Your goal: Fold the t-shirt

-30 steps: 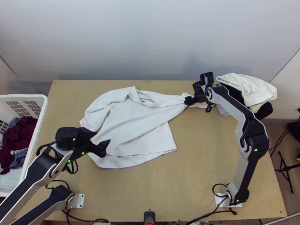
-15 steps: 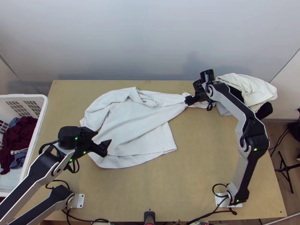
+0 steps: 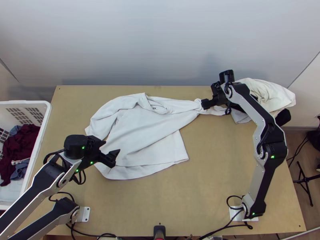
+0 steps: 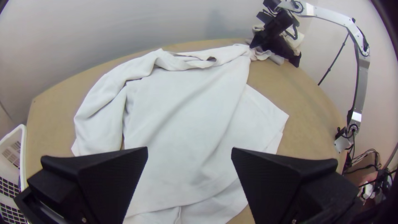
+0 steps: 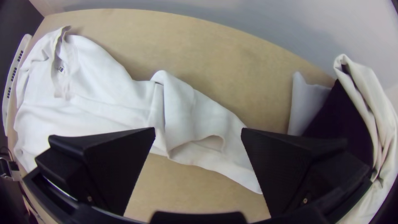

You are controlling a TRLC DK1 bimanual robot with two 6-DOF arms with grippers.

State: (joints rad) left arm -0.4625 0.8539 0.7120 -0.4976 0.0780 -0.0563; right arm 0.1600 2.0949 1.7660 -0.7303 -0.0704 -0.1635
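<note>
White basket (image 3: 39,144) left of the table (image 3: 216,184), containing dark red cloth (image 3: 21,146) and blue cloth (image 3: 20,171); cream cloth (image 3: 274,95) atop black cloth (image 3: 283,117) at the far right corner; black stand (image 3: 305,179) on the floor at right.

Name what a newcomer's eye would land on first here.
First, the white shirt, loosely spread across the table. Then the two open grippers: the left gripper by its near left edge, the right gripper over its sleeve. Last, the cream-and-dark cloth pile at the far right corner.
</note>
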